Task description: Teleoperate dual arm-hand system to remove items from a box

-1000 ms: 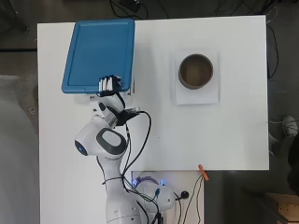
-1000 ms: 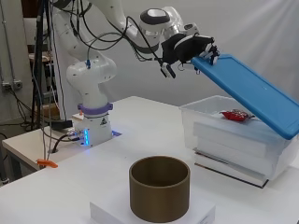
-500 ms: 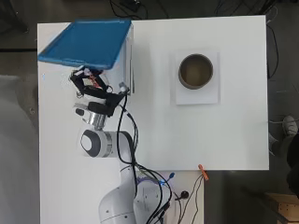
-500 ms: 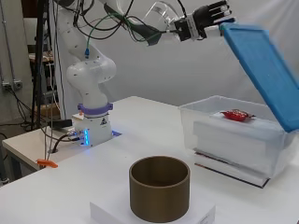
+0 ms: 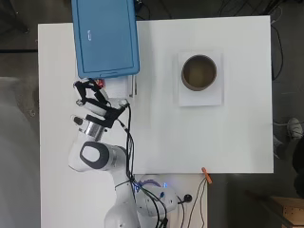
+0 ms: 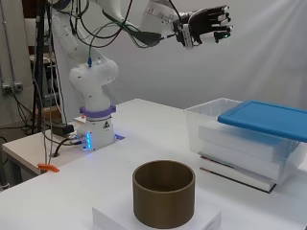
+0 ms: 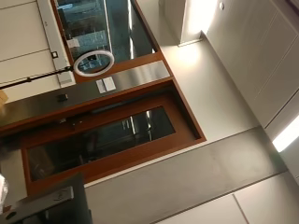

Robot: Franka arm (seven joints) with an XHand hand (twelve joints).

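The hand [image 6: 205, 26] hung high above the white table [image 5: 156, 128], clear of everything, its fingers [image 6: 218, 18] straight and spread a little, holding nothing. In the side view it was raised well above the clear plastic box [image 6: 213, 122], which stood toward the far left part of the table as the overhead camera saw it. The blue lid [image 5: 105, 38] lay flat, slid back over the far part of the box and reaching past the table's far edge, so that only the near end of the box stood uncovered. There, seen from overhead just beside the hand, a small red item [image 5: 100, 83] showed; what it was could not be made out, and it may have lain inside the box. To the right, well apart from the box, a brown cylindrical container [image 5: 199, 72] stood upright on a white square base [image 5: 200, 98]. The wrist camera pointed away from the table and showed only the room's walls and ceiling.
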